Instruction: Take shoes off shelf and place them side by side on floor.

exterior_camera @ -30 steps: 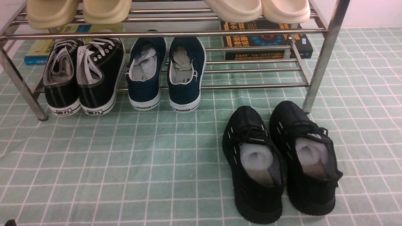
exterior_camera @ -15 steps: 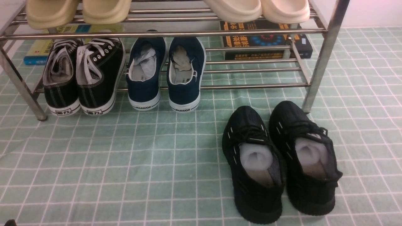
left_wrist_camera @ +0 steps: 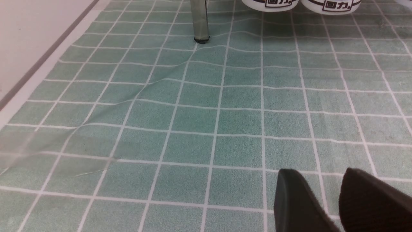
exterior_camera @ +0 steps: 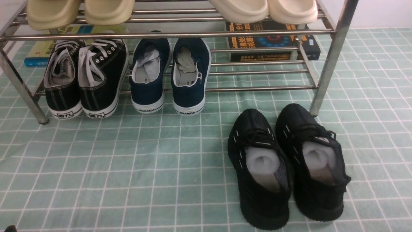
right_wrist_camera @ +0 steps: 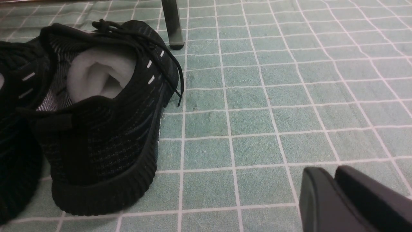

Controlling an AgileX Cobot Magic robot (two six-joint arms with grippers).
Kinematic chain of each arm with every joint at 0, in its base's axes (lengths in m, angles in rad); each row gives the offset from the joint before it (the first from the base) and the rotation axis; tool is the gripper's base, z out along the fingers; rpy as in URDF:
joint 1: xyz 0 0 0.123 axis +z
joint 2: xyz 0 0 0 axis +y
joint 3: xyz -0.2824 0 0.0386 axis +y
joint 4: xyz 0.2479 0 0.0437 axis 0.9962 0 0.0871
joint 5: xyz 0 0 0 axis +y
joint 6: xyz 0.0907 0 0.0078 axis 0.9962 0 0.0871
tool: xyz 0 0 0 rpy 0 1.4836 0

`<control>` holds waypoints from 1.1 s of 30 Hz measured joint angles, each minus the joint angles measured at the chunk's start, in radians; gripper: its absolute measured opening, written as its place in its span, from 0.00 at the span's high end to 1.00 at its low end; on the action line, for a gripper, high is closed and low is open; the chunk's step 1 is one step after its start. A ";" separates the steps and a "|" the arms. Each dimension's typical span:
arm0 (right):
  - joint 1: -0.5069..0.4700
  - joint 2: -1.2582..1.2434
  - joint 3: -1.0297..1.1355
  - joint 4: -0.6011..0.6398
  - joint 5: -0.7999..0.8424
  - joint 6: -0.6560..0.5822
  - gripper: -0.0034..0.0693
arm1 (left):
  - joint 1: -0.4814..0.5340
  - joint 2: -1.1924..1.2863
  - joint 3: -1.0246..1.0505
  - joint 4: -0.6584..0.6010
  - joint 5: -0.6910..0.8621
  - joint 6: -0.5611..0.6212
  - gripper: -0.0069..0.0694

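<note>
The two black knit shoes stand side by side on the green grid floor [exterior_camera: 128,167], in front of the shelf's right leg [exterior_camera: 325,74]: the left shoe [exterior_camera: 260,167] and the right shoe [exterior_camera: 312,161], toes toward the shelf, with grey-white stuffing inside. In the right wrist view the right shoe's heel [right_wrist_camera: 106,129] is close, and my right gripper [right_wrist_camera: 326,169] hovers low beside it, apart from it, fingers together and holding nothing. My left gripper [left_wrist_camera: 318,172] hangs over bare floor with a gap between its fingers, empty. Only a bit of my left arm shows in the front view, at the bottom left corner.
On the lower tier stand black canvas sneakers with white laces [exterior_camera: 87,77] and navy slip-ons [exterior_camera: 170,74]. Cream slippers [exterior_camera: 264,9] sit on the upper tier. Books [exterior_camera: 273,45] lie behind the rack. The left leg [left_wrist_camera: 199,19] stands on wrinkled cloth.
</note>
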 joint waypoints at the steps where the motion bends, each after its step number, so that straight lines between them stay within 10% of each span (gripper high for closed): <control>1: 0.000 0.000 0.000 0.000 0.000 0.000 0.82 | 0.000 0.000 0.000 0.000 0.000 0.000 0.59; 33: 0.000 0.000 -0.001 0.000 0.001 0.000 0.77 | 0.000 0.000 0.000 0.000 0.000 0.000 0.59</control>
